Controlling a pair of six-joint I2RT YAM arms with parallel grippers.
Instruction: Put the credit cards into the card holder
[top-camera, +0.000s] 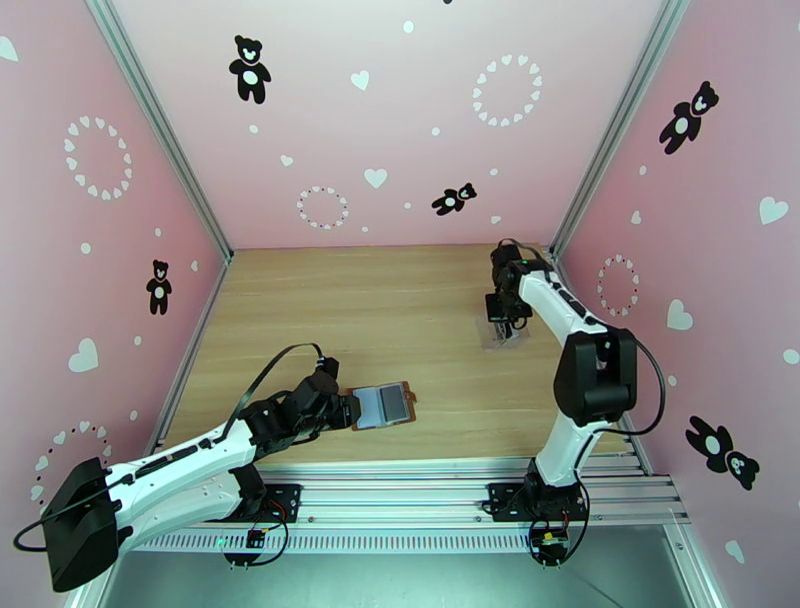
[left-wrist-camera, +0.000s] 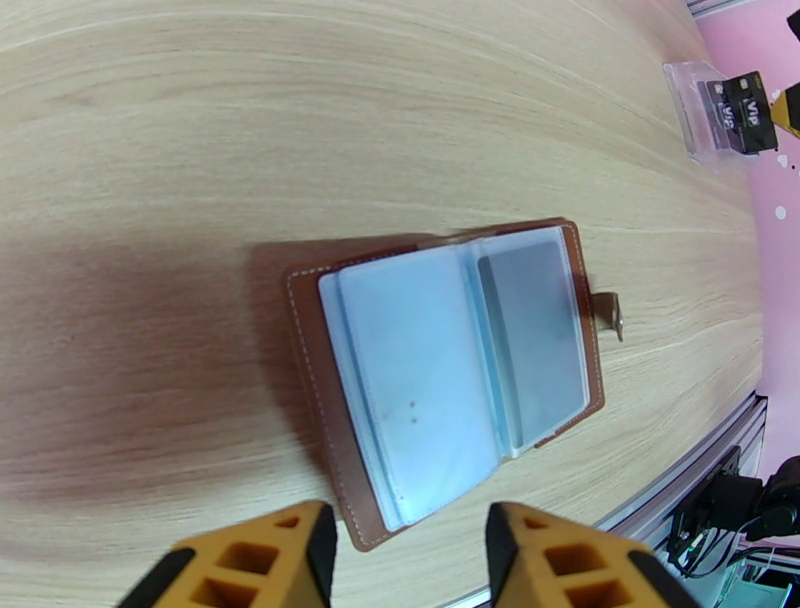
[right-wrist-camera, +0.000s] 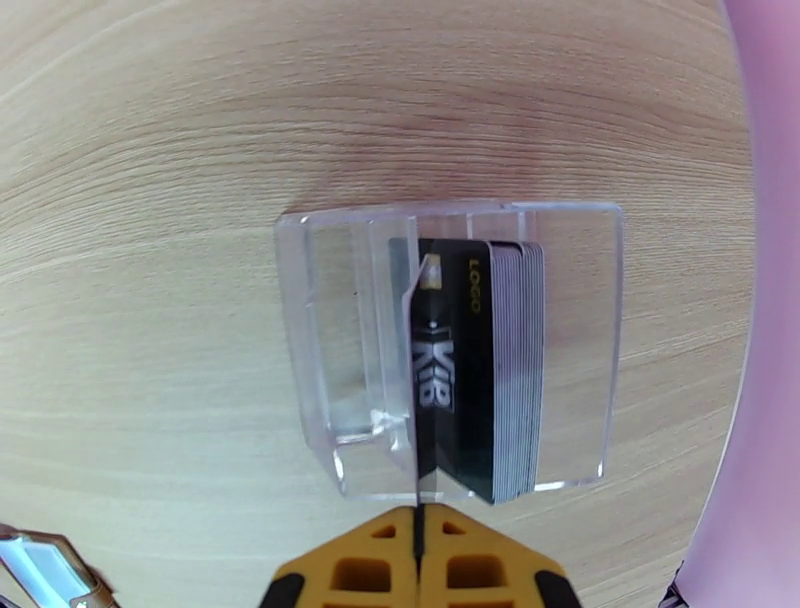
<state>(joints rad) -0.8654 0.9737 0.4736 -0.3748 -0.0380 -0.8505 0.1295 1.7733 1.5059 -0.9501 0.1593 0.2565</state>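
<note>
Wide wooden table (top-camera: 400, 300), plenty of bare board, and the two arms are working well apart. On the far right the right gripper (right-wrist-camera: 418, 525) is over the clear plastic box (right-wrist-camera: 590, 340), its fingers pressed together on the near edge of the front card (right-wrist-camera: 430, 370), which leans off the stack of credit cards (right-wrist-camera: 515, 370) standing on edge in the box.

By my reading, this is the pull-out. The card should come straight up along its own plane, because the box's inner divider sits just beside its face and the stack touches the other side. Any twist could drag a neighbour out or tip the light box.

Across the table the card holder (left-wrist-camera: 450, 370) lies open and flat near the front edge, see-through pockets up, snap tab (left-wrist-camera: 610, 315) pointing away from the left gripper (left-wrist-camera: 405, 560). That gripper's fingers are spread, with the holder's near edge just ahead of them, and I can't tell if they touch the leather. It looks placed to steady the holder.

For room, the board between box and holder is bare, so the carry looks easy. The tight spots are the pink right wall near the box and the metal rail (top-camera: 420, 470) just beside the holder.
</note>
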